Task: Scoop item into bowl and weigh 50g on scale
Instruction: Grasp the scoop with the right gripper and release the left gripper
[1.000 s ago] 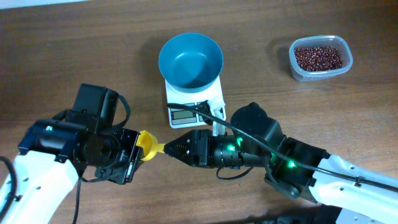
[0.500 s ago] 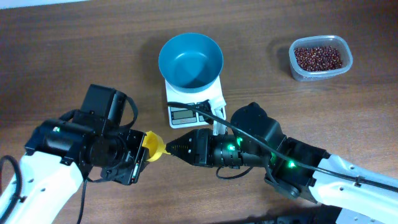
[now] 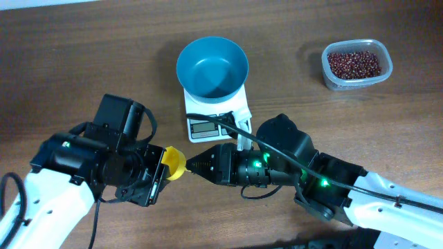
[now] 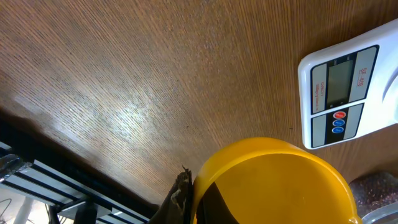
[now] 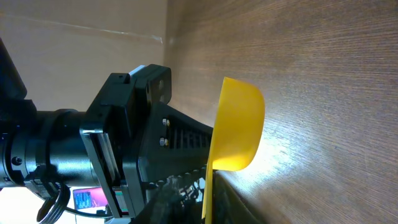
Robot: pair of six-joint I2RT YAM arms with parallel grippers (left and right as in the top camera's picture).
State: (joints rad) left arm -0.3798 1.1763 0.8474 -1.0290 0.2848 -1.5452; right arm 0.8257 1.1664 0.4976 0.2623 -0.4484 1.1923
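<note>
The yellow scoop [image 3: 174, 164] hangs just above the table between both grippers. My left gripper [image 3: 165, 166] is shut on the scoop's cup wall [image 4: 273, 186], one finger [image 4: 180, 198] outside it. My right gripper [image 3: 189, 166] is closing on the thin scoop handle [image 5: 208, 186], and the cup [image 5: 239, 130] points away from it. The empty blue bowl [image 3: 212, 67] stands on the white scale [image 3: 239, 109], whose display [image 4: 339, 84] faces me. The reddish-brown beans [image 3: 354, 63] lie in a clear tub [image 3: 325, 69] at the far right.
The scale and bowl stand just behind the two grippers. A black cable [image 3: 228, 124] from the right arm runs over the scale's front. The right arm [image 3: 325, 183] stretches across the front right of the wooden table [image 3: 83, 55].
The left arm has shifted right, carrying the scoop toward the right gripper. The right jaws have narrowed around the scoop handle. Bowl, scale and tub have not moved.
</note>
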